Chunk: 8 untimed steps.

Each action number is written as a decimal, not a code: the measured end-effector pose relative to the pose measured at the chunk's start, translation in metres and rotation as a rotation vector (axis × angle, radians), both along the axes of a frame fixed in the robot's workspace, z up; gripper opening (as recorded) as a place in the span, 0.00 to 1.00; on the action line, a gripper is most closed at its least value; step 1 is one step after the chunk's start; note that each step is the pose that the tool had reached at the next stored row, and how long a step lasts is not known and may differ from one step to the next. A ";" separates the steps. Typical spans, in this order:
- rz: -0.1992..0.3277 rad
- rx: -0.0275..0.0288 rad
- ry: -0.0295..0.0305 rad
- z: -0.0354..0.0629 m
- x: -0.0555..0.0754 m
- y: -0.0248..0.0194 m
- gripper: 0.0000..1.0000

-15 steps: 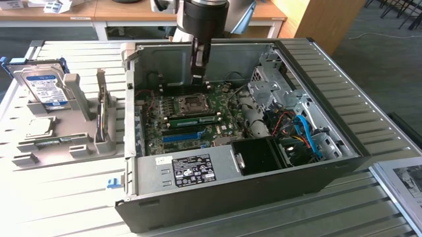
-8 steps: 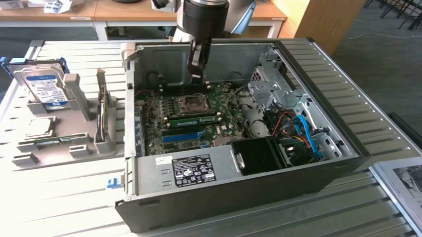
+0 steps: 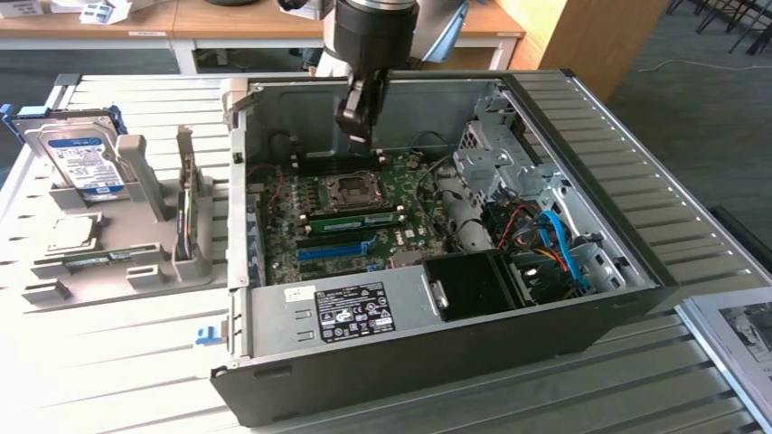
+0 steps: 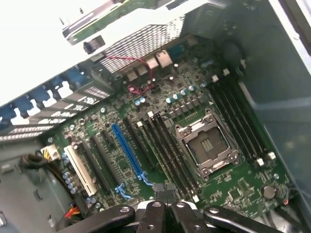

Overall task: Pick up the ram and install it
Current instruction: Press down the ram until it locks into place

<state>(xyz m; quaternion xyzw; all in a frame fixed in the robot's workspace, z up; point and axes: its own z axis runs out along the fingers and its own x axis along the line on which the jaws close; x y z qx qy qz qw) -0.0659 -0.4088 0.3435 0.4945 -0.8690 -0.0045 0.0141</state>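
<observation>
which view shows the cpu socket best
The wrist view: the CPU socket sits close and unobstructed, with its metal frame and open centre plain, flanked by dark memory slots. The exterior view shows the same socket from farther off, as a small square on the motherboard below the hand.

- I count one open computer case (image 3: 410,362) on the desk (image 3: 121,380).
- One motherboard (image 3: 350,226) inside it, with one empty CPU socket (image 4: 206,145).
- One ram stick (image 3: 353,218) seated beside that socket.
- One blue expansion slot (image 4: 127,150), one white slot (image 4: 80,170).
- One hard drive (image 3: 79,163) in one grey holder (image 3: 108,262).
- One CPU chip (image 3: 70,235).
</observation>
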 end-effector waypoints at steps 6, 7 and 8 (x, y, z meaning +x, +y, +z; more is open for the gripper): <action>-0.089 0.0000 0.0000 0.0000 0.000 0.0000 0.10; -0.105 0.0000 0.0000 0.0000 0.000 0.0000 0.10; -0.120 0.0000 0.0000 0.0000 0.000 0.0000 0.10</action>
